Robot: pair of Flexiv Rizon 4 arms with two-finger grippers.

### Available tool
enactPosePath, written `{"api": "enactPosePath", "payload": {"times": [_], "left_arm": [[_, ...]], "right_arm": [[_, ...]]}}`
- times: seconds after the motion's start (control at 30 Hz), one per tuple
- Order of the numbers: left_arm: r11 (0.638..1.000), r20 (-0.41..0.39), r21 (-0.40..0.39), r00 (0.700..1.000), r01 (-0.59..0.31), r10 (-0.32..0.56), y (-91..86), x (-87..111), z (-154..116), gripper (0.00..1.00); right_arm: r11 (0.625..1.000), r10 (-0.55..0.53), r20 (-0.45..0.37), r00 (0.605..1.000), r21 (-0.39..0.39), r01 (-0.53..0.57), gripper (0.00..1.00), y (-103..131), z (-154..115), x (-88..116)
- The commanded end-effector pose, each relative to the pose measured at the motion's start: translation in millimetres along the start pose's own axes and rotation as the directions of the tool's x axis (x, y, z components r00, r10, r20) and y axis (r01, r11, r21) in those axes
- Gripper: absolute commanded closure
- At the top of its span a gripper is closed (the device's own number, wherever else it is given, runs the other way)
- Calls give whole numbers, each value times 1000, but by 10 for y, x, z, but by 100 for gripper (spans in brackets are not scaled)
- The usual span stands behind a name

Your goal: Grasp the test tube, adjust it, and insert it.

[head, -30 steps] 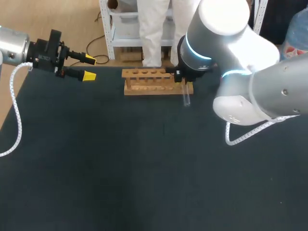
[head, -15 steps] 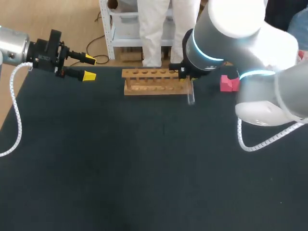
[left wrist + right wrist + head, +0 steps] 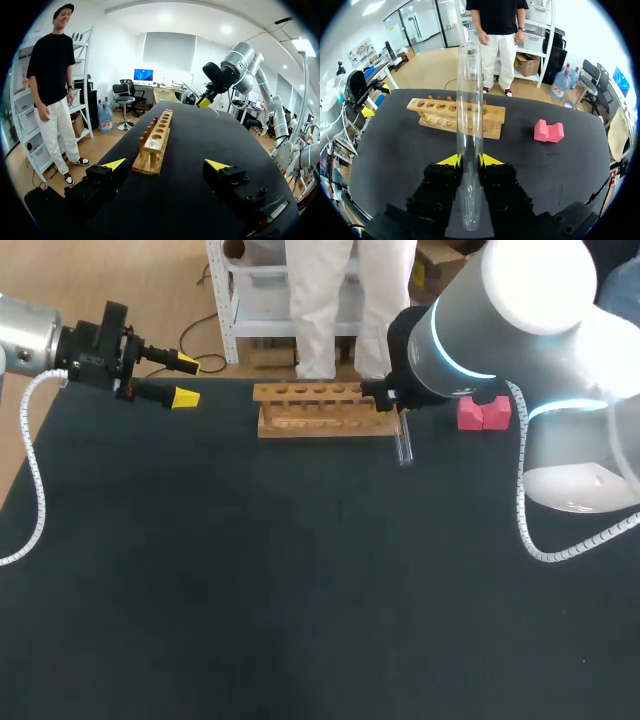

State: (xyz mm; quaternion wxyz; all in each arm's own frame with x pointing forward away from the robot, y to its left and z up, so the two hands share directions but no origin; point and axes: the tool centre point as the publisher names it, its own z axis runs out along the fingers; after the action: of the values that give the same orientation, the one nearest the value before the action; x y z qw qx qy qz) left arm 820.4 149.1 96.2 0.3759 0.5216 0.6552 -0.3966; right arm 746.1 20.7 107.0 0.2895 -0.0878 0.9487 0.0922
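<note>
Right wrist view: the test tube (image 3: pixel 470 125) is clamped from both sides between the yellow tips of the right gripper (image 3: pixel 469 160). The wooden rack (image 3: pixel 455 116) is located ahead of it, with a pink block (image 3: pixel 548 131) beside the rack. In the head view, the tube is positioned just off the rack's right end. The left gripper (image 3: pixel 187 381) is spread wide, well apart from the rack.

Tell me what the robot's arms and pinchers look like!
The left arm and right arm are fat, round silver-grey tubes; the right one has glowing light-blue rings. White curly cables hang beside each. The left gripper and right gripper are black and blocky, each with two fingers tipped bright yellow.
</note>
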Motion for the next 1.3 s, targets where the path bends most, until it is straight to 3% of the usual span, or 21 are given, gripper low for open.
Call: {"api": "enactPosePath", "payload": {"times": [0.03, 0.5, 0.8, 1.07, 1.3], "left_arm": [[1000, 2, 0, 1000, -3, 3, 3, 11, -1, 0], [1000, 2, 0, 1000, -3, 3, 3, 11, -1, 0], [1000, 2, 0, 1000, -3, 3, 3, 11, -1, 0], [1000, 2, 0, 1000, -3, 3, 3, 11, -1, 0], [1000, 2, 0, 1000, -3, 3, 3, 11, -1, 0]], "right_arm": [[1000, 0, 3, 1000, 3, 0, 100, 2, -9, 5], [1000, 0, 3, 1000, 3, 0, 100, 2, -9, 5], [994, 98, 287, 953, 17, -107, 100, 84, 84, -372], [988, 139, 439, 888, 4, -156, 100, 137, 104, -576], [978, 179, 568, 803, -13, -208, 100, 187, 68, -750]]}}
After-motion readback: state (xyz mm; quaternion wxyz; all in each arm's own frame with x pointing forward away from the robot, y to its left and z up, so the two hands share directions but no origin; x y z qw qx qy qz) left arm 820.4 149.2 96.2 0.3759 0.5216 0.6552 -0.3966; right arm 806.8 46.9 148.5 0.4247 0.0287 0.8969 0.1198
